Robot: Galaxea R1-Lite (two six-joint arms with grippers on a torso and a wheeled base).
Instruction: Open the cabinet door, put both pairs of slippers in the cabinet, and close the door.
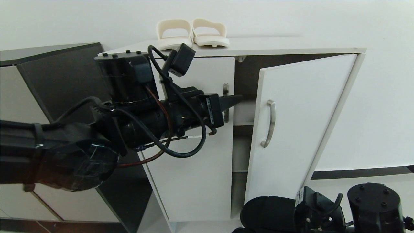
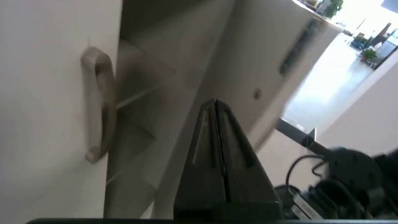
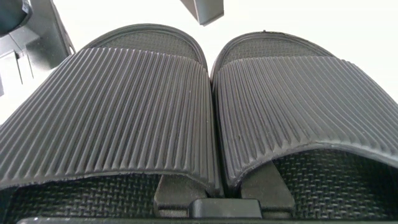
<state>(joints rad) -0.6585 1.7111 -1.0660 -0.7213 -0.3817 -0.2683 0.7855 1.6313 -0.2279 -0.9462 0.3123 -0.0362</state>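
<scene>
The white cabinet (image 1: 291, 48) has its right door (image 1: 300, 129) swung open and its left door (image 1: 194, 168) closed. A cream pair of slippers (image 1: 193, 33) rests on the cabinet top. My left gripper (image 1: 238, 98) is shut and empty, its tip at the gap between the doors, beside the left door's handle (image 2: 99, 106). Low in front of the open door, my right gripper (image 3: 224, 202) is shut on the black pair of slippers (image 1: 265, 210), clamping the inner strap edges (image 3: 214, 124).
Shelves (image 1: 242, 123) show inside the opening. A dark cabinet (image 1: 64, 71) stands against the white one's left side. The open door's handle (image 1: 270, 123) faces me. A white wall with a black baseboard (image 1: 359, 172) runs to the right.
</scene>
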